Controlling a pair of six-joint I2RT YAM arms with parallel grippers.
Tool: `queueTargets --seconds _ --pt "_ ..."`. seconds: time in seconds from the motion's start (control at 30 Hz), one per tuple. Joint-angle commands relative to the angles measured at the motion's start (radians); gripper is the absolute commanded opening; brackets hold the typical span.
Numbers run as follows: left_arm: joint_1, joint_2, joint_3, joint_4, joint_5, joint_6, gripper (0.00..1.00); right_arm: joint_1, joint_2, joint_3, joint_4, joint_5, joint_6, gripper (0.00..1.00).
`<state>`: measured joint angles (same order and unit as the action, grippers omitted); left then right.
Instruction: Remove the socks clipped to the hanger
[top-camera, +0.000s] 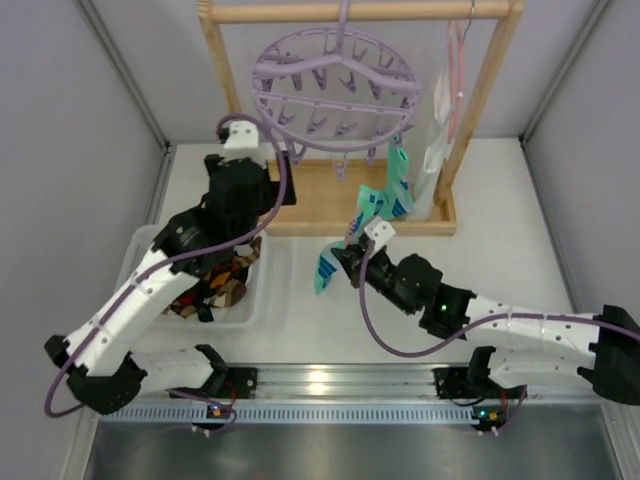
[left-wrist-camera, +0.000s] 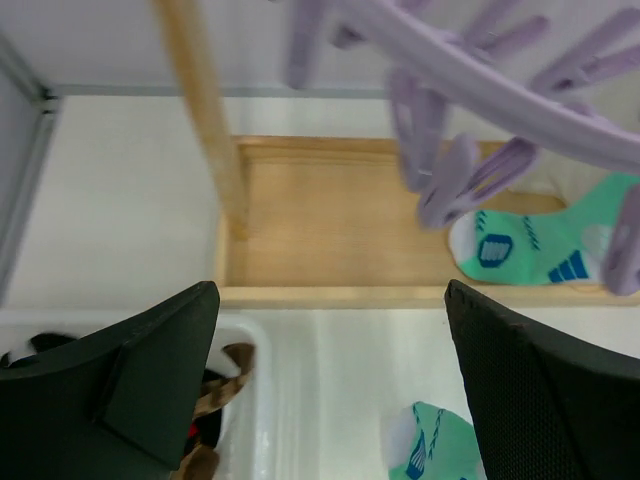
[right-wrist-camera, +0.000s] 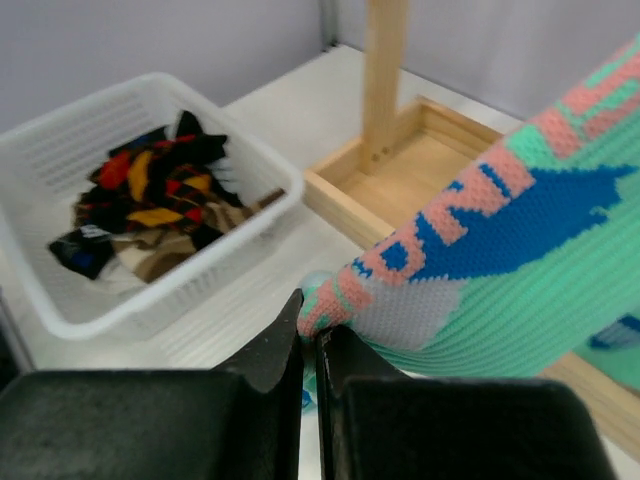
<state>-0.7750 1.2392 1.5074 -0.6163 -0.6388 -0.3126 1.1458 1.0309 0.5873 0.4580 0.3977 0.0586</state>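
Mint sock (right-wrist-camera: 520, 270): ribbed knit cloth. Hanger (top-camera: 335, 85): smooth lilac plastic. Frame (top-camera: 222, 70): matt wood. Basket (right-wrist-camera: 255, 215): white plastic mesh.

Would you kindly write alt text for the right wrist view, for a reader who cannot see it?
The right gripper pinches the edge of a mint-green sock with pink and blue patterning between its shut black fingers. Behind, a white basket holds dark patterned socks, beside the wooden frame.
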Motion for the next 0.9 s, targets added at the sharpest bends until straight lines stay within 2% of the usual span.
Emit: queueTargets --seconds 0.0,0.03,0.17,0.2,0.33,0.37,0.5,0.6,0.87 --pt "0.002 -0.185 -0.032 -0.112 -0.257 -0.054 0.98 -0.018 0.092 0.234 -0.162 -0.282 -0.040 0.00" --pt "0.002 -0.222 -0.042 -0.152 -0.297 -0.072 0.98 -0.018 0.156 0.276 -0.174 -0.325 -0.042 0.00" --pt "0.002 -0.410 -0.087 -0.161 -0.306 -0.060 0.98 -0.017 0.345 0.485 -0.203 -0.500 -0.048 0.00" --pt "0.002 -0.463 -0.087 -0.161 -0.309 -0.045 0.98 -0.017 0.388 0.582 -0.214 -0.523 -0.080 0.00" --pt "0.002 -0.532 -0.076 -0.155 -0.398 0.013 0.98 0.005 0.667 0.840 -0.289 -0.621 -0.098 0.00" --pt "0.002 -0.535 -0.072 -0.155 -0.421 0.029 0.98 0.014 0.720 0.955 -0.306 -0.651 -0.098 0.00" --pt "0.002 -0.583 -0.076 -0.154 -0.495 0.050 0.98 0.031 1.042 1.239 -0.422 -0.678 -0.097 0.00" --pt "0.002 -0.627 -0.088 -0.149 -0.515 0.041 0.98 0.040 1.202 1.395 -0.496 -0.669 -0.077 0.00" --pt "-0.001 -0.644 -0.173 -0.149 -0.521 0.006 0.98 0.043 1.458 1.657 -0.613 -0.657 -0.031 0.00"
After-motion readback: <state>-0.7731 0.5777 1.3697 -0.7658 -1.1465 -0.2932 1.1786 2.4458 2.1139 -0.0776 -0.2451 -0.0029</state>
